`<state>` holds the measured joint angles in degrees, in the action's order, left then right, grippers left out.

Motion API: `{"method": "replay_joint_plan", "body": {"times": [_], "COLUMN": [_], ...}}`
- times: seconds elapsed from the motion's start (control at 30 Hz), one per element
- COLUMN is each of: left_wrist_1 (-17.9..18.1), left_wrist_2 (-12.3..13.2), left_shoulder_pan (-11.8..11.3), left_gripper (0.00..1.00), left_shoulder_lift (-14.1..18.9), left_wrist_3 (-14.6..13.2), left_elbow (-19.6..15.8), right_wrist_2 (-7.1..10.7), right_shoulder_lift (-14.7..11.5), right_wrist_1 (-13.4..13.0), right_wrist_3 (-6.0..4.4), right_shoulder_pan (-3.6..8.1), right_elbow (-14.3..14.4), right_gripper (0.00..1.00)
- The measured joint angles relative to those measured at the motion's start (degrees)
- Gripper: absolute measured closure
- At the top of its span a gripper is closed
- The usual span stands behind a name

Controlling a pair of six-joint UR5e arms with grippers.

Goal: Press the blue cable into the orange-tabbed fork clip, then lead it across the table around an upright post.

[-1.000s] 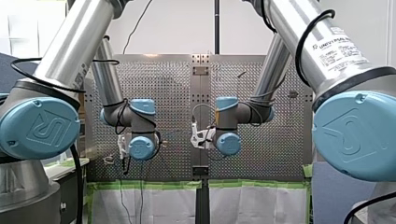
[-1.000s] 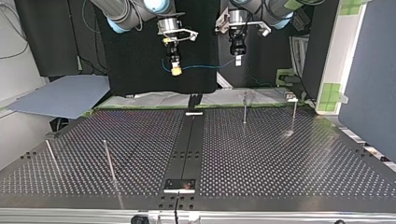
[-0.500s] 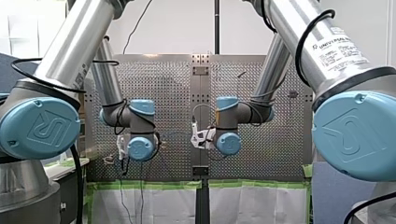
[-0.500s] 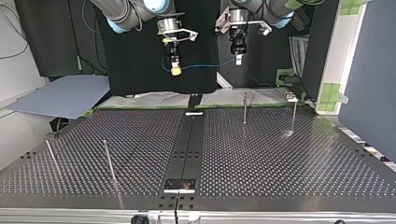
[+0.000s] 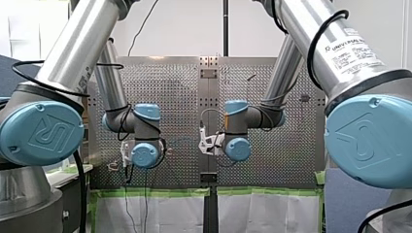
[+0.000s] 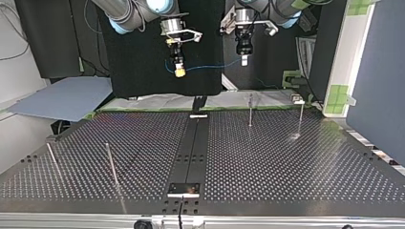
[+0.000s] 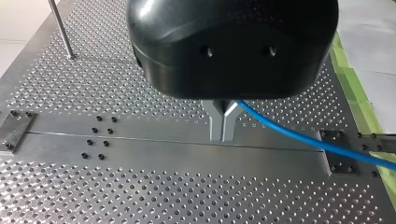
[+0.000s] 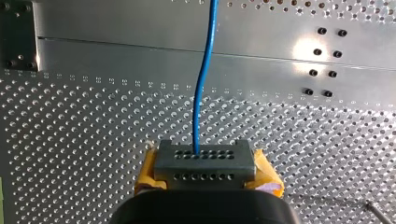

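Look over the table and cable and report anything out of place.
Nothing looks damaged or spilled. The blue cable spans cleanly between my right gripper and my left gripper, both above the table. One oddity: no orange-tabbed clip shows in any view, though upright posts do.

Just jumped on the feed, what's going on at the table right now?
Both arms hold the blue cable in the air, above the perforated table. My left gripper has its metal fingers shut on it. My right gripper, with yellow pads, is shut on it further along, so the cable spans between them. It touches no upright post yet, and I cannot make out the orange-tabbed clip.
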<state>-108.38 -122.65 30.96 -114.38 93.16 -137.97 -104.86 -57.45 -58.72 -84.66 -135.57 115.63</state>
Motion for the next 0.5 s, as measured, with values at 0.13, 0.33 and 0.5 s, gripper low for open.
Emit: {"method": "replay_joint_plan", "body": {"times": [0.13, 0.33, 0.5], "left_wrist_1": [0.0, 0.0, 0.0], "left_wrist_2": [0.0, 0.0, 0.0], "left_shoulder_pan": [0.0, 0.0, 0.0], "left_gripper": [1.00, 1.00, 1.00], "left_shoulder_lift": [0.0, 0.0, 0.0], "left_wrist_3": [0.0, 0.0, 0.0], "left_elbow": [0.0, 0.0, 0.0], "right_wrist_2": [0.00, 0.47, 0.60], "right_shoulder_lift": [0.0, 1.2, 3.7], "right_wrist_1": [0.0, 1.2, 3.7], "right_wrist_3": [0.00, -1.18, -3.72], "right_shoulder_pan": [0.00, -1.17, -3.70], "right_elbow": [0.0, -1.2, -3.7], "right_gripper": [1.00, 1.00, 1.00]}}
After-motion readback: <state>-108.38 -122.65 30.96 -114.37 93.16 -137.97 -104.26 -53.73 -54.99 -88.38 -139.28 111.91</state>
